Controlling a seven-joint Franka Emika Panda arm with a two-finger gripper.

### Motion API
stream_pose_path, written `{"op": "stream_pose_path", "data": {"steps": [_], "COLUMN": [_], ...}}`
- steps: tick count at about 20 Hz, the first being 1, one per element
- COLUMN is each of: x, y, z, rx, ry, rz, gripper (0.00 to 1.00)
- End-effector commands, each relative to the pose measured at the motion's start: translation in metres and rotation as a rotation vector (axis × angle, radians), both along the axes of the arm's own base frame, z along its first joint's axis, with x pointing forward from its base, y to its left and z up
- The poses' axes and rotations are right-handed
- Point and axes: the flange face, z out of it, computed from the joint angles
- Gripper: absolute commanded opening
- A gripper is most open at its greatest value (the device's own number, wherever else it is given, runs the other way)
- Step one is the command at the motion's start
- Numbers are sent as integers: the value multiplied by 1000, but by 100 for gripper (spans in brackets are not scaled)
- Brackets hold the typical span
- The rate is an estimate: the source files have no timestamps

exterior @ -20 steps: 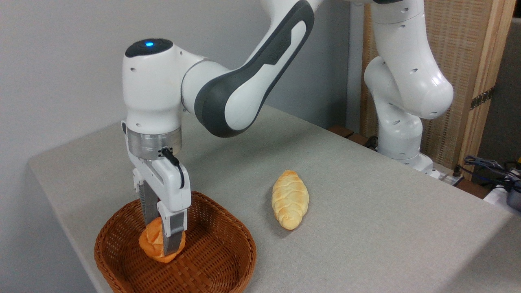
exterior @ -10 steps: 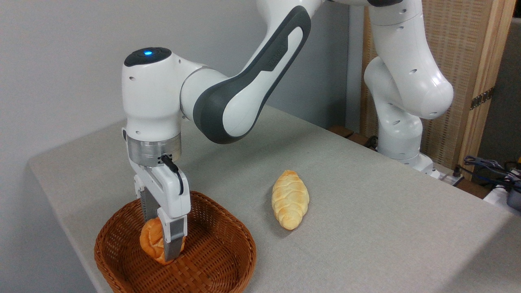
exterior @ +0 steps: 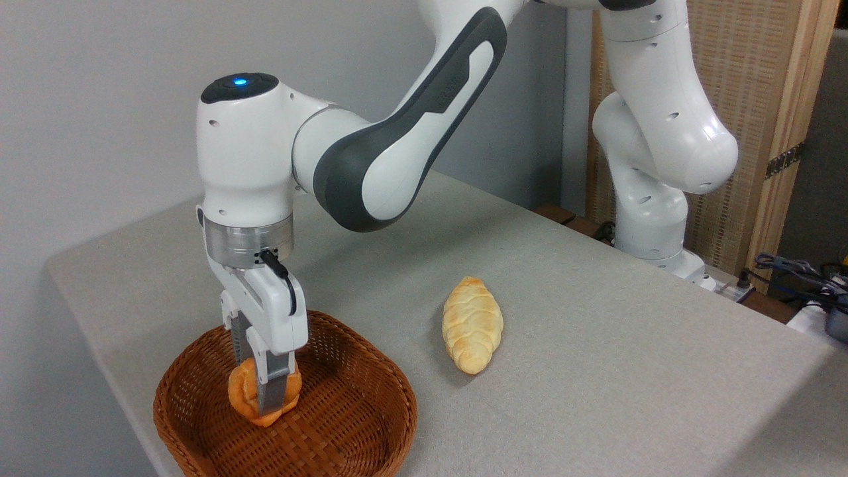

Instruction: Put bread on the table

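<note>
The gripper [exterior: 262,391] is pinching the orange bun [exterior: 255,397] inside the wicker basket [exterior: 358,411]. The carrying and the placing on the table [exterior: 596,344] are not yet done.

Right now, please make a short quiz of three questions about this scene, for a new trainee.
1. True or false: the gripper is shut on the bread.
2. Where is the bread?
A. lying on the table
B. inside the basket, held between the fingers
C. touching the braided loaf
3. Fill in: the braided loaf lies on the table, to the ____ of the basket in the picture.

Key:
1. True. The two fingers clamp the orange bun from both sides.
2. B. It is not yet out of the basket.
3. right. It lies apart from the basket and does not touch it.
</note>
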Motion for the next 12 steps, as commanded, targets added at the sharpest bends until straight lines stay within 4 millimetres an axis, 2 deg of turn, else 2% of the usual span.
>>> {"op": "stream_pose_path", "data": {"steps": [1, 7, 12], "x": [0, -13, -47], "y": [3, 13, 27], "z": [9, 67, 105], "rx": [7, -33, -48], "ry": [-23, -82, 35], "rz": [-7, 35, 44], "gripper": [53, 57, 56]}}
